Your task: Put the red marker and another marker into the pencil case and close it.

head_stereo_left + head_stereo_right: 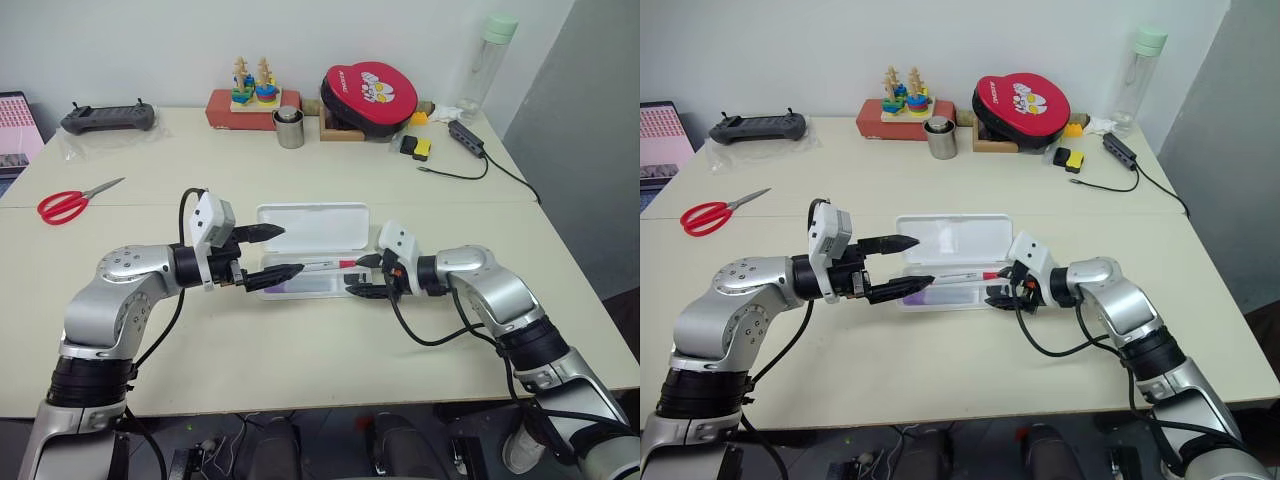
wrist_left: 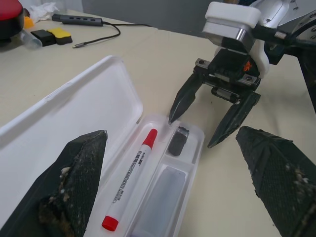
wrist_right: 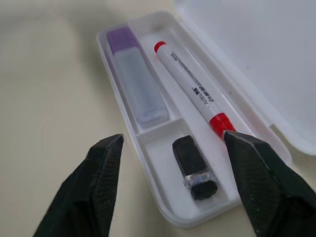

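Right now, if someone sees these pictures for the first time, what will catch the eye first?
The open pencil case at the table's middle, with the red marker and the lavender marker lying in its tray. The left gripper and right gripper, both open, flank it. Red scissors lie far left.

Both claws are crowding the open pencil case (image 1: 300, 280): the left claw (image 1: 268, 252) at one end, the right claw (image 1: 365, 276) at the other. Counter (image 1: 300, 350) nearer the robot is lying free.

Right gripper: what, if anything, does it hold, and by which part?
Nothing. The right gripper is open beside the pencil case; the red marker lies inside.
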Available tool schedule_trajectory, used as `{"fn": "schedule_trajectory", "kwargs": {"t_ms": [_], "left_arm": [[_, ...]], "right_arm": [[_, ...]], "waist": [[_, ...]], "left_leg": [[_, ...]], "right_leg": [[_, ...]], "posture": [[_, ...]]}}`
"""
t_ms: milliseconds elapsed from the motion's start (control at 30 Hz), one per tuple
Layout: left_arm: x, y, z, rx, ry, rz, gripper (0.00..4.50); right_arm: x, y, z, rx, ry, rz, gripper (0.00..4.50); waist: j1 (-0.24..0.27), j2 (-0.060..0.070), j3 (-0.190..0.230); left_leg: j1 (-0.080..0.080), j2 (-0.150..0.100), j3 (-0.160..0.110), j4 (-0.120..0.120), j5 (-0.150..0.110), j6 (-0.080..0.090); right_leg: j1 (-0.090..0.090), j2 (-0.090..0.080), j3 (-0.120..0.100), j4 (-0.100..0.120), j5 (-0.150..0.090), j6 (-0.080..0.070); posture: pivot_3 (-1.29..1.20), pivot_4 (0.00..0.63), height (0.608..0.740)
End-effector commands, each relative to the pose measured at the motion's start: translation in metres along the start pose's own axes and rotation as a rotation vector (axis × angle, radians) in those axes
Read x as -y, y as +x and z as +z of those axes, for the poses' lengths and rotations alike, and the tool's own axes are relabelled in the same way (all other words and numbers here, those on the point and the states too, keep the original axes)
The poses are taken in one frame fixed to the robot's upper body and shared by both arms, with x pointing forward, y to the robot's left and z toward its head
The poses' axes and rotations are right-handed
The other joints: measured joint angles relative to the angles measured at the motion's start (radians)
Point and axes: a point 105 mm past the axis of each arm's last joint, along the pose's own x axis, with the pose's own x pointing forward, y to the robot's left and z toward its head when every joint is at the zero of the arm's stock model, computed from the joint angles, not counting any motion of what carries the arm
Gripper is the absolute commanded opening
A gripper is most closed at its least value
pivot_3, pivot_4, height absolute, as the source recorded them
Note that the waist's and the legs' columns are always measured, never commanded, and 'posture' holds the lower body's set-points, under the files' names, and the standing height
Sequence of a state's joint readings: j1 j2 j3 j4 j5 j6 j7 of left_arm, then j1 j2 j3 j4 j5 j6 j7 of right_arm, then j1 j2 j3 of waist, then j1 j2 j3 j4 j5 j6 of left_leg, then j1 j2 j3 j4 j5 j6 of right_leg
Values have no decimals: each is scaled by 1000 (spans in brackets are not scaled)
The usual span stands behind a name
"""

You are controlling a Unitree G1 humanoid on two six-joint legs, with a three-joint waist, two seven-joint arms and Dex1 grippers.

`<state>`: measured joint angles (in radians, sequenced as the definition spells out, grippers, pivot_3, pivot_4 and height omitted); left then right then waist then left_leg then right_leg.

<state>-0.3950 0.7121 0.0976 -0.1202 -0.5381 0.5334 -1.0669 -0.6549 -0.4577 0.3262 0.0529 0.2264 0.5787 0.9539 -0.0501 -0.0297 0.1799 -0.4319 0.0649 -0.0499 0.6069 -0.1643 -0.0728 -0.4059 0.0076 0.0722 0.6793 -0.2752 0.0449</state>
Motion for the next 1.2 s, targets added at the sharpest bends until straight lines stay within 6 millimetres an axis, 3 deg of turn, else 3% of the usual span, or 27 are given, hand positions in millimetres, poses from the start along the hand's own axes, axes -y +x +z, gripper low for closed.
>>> {"fn": "schedule_trajectory", "kwargs": {"t_ms": [33,133,267,367,433,633,933,1200], "left_arm": [[-3,-12,16,65,11,75,4500],[-13,-23,10,57,-5,173,4500],[-15,-28,11,87,-23,234,4500],[-13,-27,11,84,-21,240,4500],[-13,-28,13,91,-18,245,4500],[-15,-35,16,98,-12,282,4500],[-7,-48,25,112,-20,249,4500],[1,-50,14,41,-24,200,4500]], "right_arm": [[13,-12,63,242,-16,-28,3999],[50,-13,85,293,26,-204,3613],[89,-9,100,309,79,-401,2612],[113,-2,96,270,139,-534,1991],[117,6,89,229,150,-553,1528],[106,23,81,181,130,-450,115],[37,27,84,229,-73,-63,54],[3,42,17,-32,-60,54,54]], "waist": [[-2,0,0],[-8,0,0],[-8,0,0],[-2,0,0],[0,-1,0],[-5,0,0],[-7,0,0],[-7,0,0]], "left_leg": [[0,0,0,0,0,0],[0,1,0,0,0,0],[1,1,0,0,0,0],[0,0,0,-1,0,0],[0,0,0,-1,0,0],[0,0,0,-3,0,0],[0,0,0,-6,0,0],[3,1,0,-5,0,0]], "right_leg": [[0,0,0,0,0,0],[0,0,0,0,0,0],[0,0,0,1,0,0],[0,0,0,0,0,0],[0,0,0,0,1,-1],[-1,0,0,-1,1,-4],[-1,0,-1,-1,0,-2],[-1,0,-1,1,-1,-2]], "posture": [[0,150,740],[0,150,740],[0,150,740],[0,150,740],[0,150,740],[0,150,740],[0,150,740],[0,150,740]]}}
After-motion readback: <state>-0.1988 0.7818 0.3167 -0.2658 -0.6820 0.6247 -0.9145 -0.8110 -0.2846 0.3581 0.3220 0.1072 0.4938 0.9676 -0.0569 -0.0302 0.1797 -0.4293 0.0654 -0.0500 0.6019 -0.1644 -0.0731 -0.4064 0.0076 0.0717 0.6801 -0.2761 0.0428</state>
